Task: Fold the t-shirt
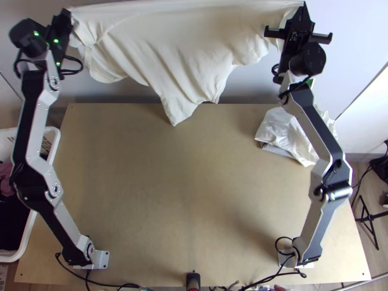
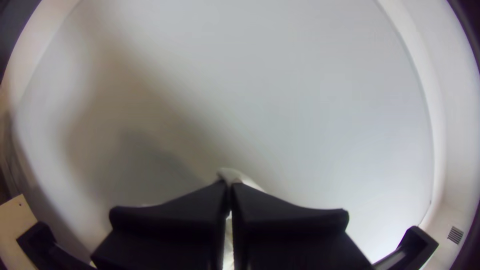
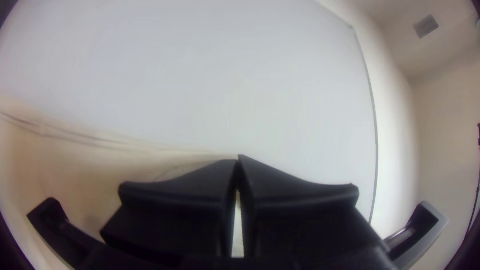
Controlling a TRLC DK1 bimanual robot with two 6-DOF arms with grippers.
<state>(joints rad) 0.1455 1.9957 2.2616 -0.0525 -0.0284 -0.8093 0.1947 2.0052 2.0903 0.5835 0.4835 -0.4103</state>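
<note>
Left claw (image 1: 67, 19) closed on a bit of pale t-shirt (image 2: 239, 176) at its tips, soft shadow (image 2: 150, 160) on the white wall (image 2: 320, 100) behind, bench corner (image 2: 15, 225) off to one side.

The cream t-shirt (image 1: 169, 43) hangs unfolded, its upper edge stretched nearly straight between the left tool (image 1: 67, 17) and right tool (image 1: 304, 10), beyond the far edge of the counter (image 1: 184, 194). Below, it drapes in loose folds, a pointed part dipping across that edge near the middle.
</note>
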